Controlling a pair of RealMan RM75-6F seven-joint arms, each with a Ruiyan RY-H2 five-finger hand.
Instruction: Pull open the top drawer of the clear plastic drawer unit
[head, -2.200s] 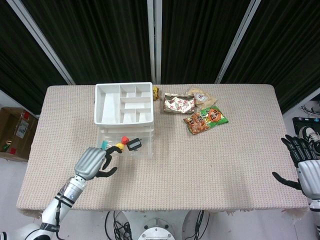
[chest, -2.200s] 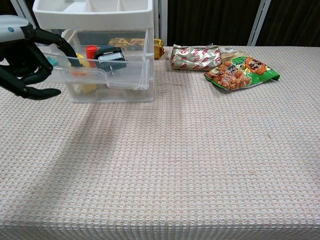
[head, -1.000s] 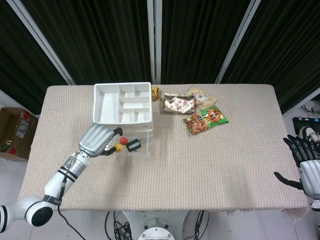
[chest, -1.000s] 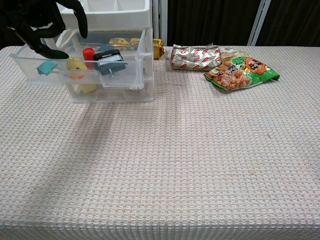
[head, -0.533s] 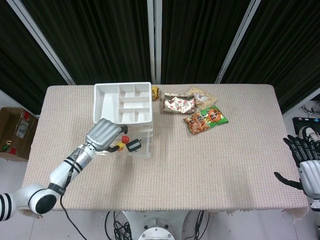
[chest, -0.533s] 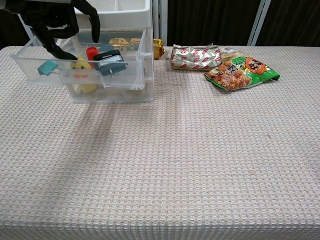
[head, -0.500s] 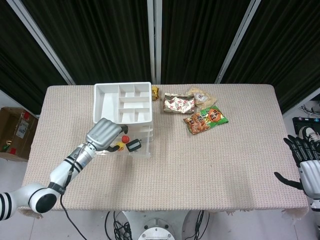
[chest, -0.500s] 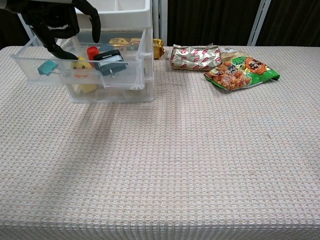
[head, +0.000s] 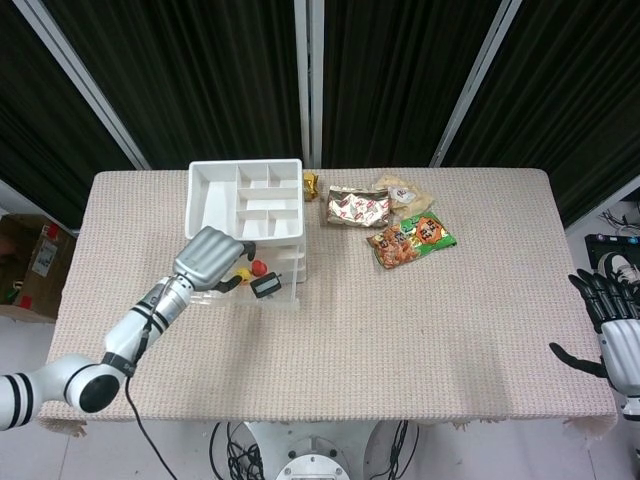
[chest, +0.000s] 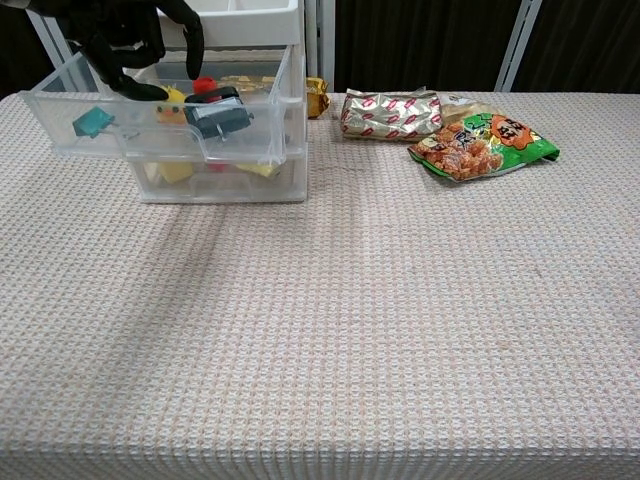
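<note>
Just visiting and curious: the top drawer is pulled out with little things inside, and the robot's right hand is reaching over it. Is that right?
Not quite. The top drawer is pulled out with small items inside, but it is the left hand over it, as the head view shows. The right hand is off past the table's right edge.

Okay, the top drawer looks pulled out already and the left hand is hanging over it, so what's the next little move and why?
Probably lift the left hand up and back, clear of the top drawer. The drawer already juts well out of the clear drawer unit, its small items exposed, and the hand hangs over the open tray with fingers curled and nothing visibly gripped. The right hand sits open at the table's right edge.
</note>
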